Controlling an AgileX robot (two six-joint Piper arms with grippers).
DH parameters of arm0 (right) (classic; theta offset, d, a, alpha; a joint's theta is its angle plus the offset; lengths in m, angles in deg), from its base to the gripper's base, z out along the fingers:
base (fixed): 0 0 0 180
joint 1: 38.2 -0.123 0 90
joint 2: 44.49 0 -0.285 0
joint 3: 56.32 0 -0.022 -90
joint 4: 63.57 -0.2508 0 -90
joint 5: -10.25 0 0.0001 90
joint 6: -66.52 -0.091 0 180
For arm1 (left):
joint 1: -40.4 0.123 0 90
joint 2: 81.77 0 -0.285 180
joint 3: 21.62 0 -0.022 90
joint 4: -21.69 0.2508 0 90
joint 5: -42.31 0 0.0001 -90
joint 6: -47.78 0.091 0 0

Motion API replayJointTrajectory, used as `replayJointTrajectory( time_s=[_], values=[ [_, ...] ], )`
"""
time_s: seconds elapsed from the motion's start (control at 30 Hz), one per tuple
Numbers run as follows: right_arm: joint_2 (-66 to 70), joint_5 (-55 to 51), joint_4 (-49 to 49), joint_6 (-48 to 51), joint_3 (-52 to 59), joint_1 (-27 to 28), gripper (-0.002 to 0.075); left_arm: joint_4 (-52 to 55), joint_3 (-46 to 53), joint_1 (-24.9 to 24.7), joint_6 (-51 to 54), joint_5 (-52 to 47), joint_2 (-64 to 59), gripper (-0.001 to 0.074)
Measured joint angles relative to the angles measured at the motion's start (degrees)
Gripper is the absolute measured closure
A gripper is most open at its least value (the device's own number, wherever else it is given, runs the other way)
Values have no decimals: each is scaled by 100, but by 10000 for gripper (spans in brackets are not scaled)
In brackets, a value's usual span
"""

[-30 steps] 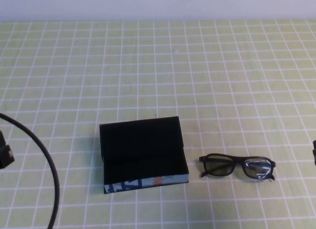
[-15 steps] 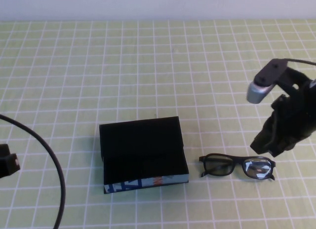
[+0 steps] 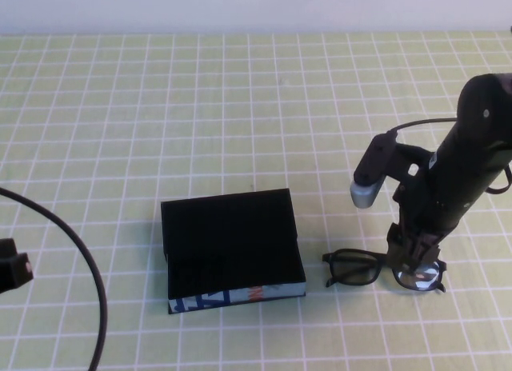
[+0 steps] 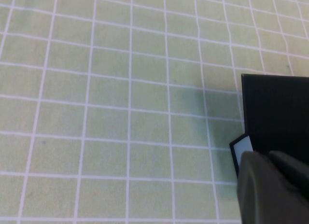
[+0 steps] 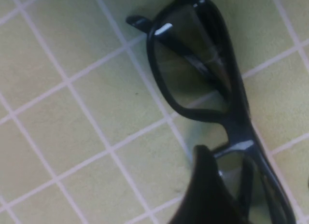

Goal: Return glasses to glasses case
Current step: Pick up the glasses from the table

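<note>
Near the bench's front right edge, the right end effector, fingers apart, hangs directly over the black thick-framed glasses, whose long axis runs left-right; the left end effector is parked far left, fingers unclear.

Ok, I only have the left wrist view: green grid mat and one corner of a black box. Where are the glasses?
Observer: The glasses lie flat on the mat to the robot's right of the glasses case, not touching it.
Operator: Is either arm on them?
Observer: The right gripper is down over the lens farther from the case, open, with one finger beside the bridge. No grip yet.
Operator: And the case, is it ready?
Observer: It looks open, lid standing at the back, and nothing shows inside. The left gripper hangs off to the case's left, by the table's left edge.
</note>
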Motion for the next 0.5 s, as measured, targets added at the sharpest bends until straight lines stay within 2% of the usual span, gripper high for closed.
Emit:
replayJointTrajectory(
  time_s=[0.27,0.5],
  values=[
    [418,335,76,0,0,0,343,-10,0,0,0,-43,0,738],
    [486,381,-264,0,0,0,476,-10,0,0,0,-43,0,738]
  ],
)
